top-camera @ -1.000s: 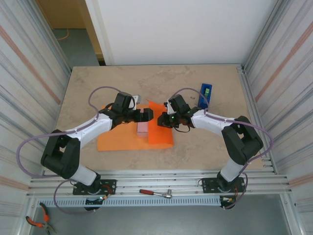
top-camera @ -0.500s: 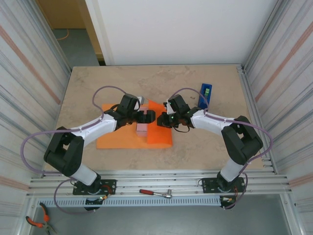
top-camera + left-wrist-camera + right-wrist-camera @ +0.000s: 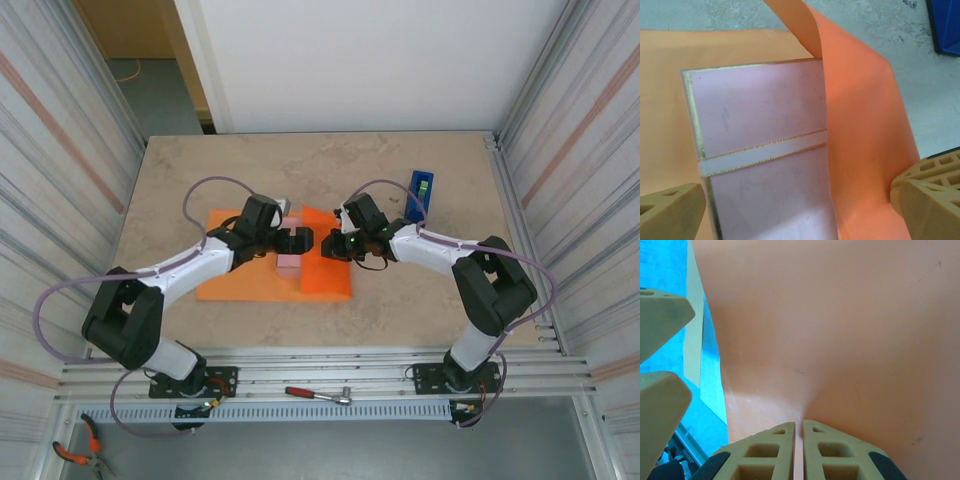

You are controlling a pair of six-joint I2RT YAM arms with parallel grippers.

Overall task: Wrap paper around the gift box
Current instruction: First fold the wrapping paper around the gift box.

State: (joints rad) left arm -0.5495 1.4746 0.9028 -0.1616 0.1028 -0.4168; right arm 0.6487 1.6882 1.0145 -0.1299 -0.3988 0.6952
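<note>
The pale pink gift box (image 3: 290,266) (image 3: 760,150), with a gold rim and a white ribbon band, lies on the orange paper (image 3: 245,283). The paper's right part (image 3: 865,135) is lifted and curls over the box's right edge. My left gripper (image 3: 300,240) (image 3: 800,212) hovers just above, open wide, one finger (image 3: 670,210) over the box's left edge and the other finger (image 3: 930,195) outside the raised flap. Opposite it, my right gripper (image 3: 336,246) (image 3: 799,440) is shut on the paper's raised edge (image 3: 840,330).
A blue tape dispenser (image 3: 420,193) (image 3: 945,25) stands on the table behind the right arm. On the front rail lies a ratchet tool (image 3: 318,395), and pliers (image 3: 80,452) sit at the bottom left. Corrugated walls close in both sides.
My left gripper has stayed nearly in place, open over the box and the flap. The right gripper has kept its pinch on the paper in place.
</note>
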